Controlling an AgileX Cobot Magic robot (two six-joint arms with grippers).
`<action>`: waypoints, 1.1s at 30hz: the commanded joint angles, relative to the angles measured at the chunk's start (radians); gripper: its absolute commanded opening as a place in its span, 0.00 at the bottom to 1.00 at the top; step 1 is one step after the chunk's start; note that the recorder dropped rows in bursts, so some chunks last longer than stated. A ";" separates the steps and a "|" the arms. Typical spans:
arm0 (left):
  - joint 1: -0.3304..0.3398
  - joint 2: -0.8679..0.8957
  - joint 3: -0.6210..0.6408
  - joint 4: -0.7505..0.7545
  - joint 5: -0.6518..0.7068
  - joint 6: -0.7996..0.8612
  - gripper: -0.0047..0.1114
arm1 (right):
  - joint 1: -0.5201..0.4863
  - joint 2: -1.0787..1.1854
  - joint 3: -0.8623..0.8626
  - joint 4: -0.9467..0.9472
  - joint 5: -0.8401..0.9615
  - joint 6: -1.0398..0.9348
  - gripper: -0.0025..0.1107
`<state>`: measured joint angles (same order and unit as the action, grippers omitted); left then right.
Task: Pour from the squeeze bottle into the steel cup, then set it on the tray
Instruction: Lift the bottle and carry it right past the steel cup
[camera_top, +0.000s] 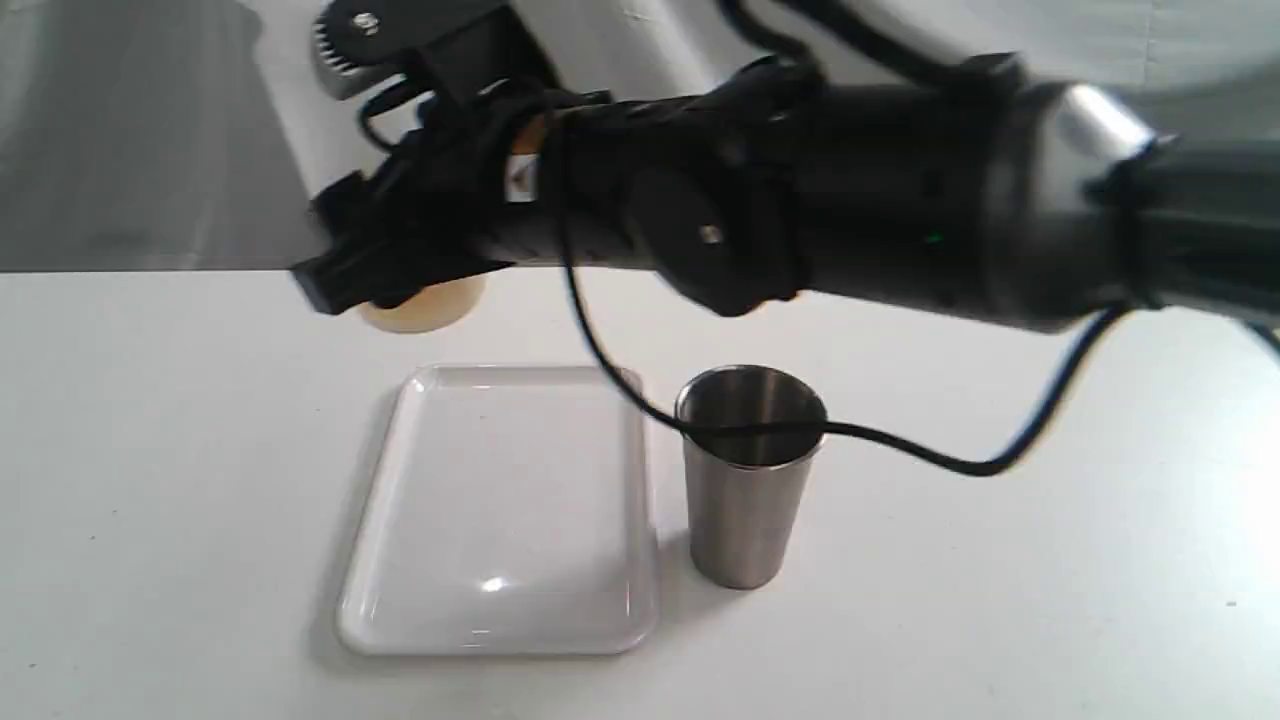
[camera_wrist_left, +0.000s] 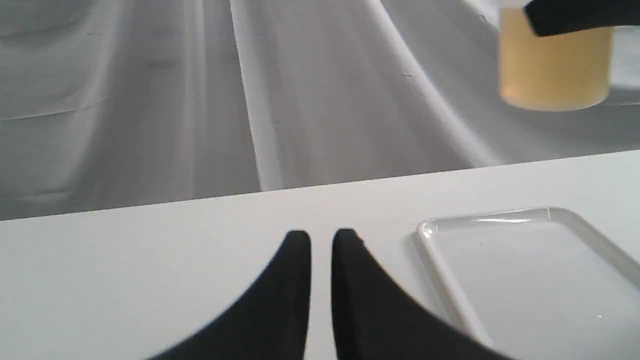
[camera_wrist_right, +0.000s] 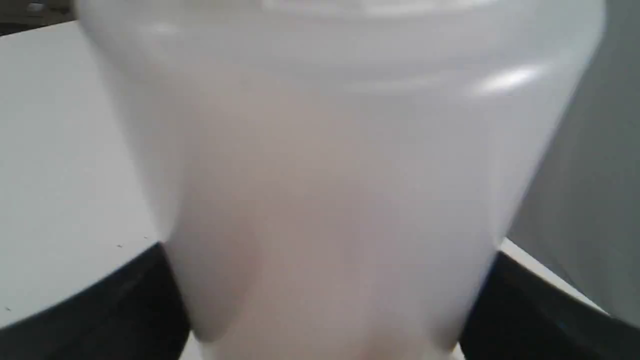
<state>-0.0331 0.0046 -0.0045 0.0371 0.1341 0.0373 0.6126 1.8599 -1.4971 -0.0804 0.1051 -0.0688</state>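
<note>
The squeeze bottle (camera_top: 425, 305) hangs above the table behind the tray's far left corner, and my right gripper (camera_top: 400, 260) is shut on it. Only its amber-filled base shows there. In the left wrist view the bottle (camera_wrist_left: 552, 65) floats clear of the table. In the right wrist view its whitish body (camera_wrist_right: 325, 175) fills the frame between the black fingers (camera_wrist_right: 100, 310). The steel cup (camera_top: 745, 500) stands upright just right of the white tray (camera_top: 500, 500), which holds nothing. My left gripper (camera_wrist_left: 320, 240) sits shut, well above the table beside the tray (camera_wrist_left: 525, 280).
The right arm (camera_top: 850, 230) reaches across the scene from the right, above the cup. Its black cable (camera_top: 900, 445) sags across the cup's mouth. A grey cloth backdrop (camera_wrist_left: 250, 100) rises behind the table's far edge.
</note>
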 joint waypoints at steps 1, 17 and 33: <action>-0.005 -0.005 0.004 0.003 -0.002 -0.003 0.11 | -0.064 -0.139 0.136 -0.042 -0.064 0.003 0.37; -0.005 -0.005 0.004 0.003 -0.002 -0.003 0.11 | -0.419 -0.568 0.537 -0.309 0.019 0.110 0.37; -0.005 -0.005 0.004 0.003 -0.002 -0.003 0.11 | -0.464 -0.657 0.798 -0.852 0.063 0.574 0.37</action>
<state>-0.0331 0.0046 -0.0045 0.0371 0.1341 0.0373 0.1530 1.2161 -0.6992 -0.8422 0.1788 0.4295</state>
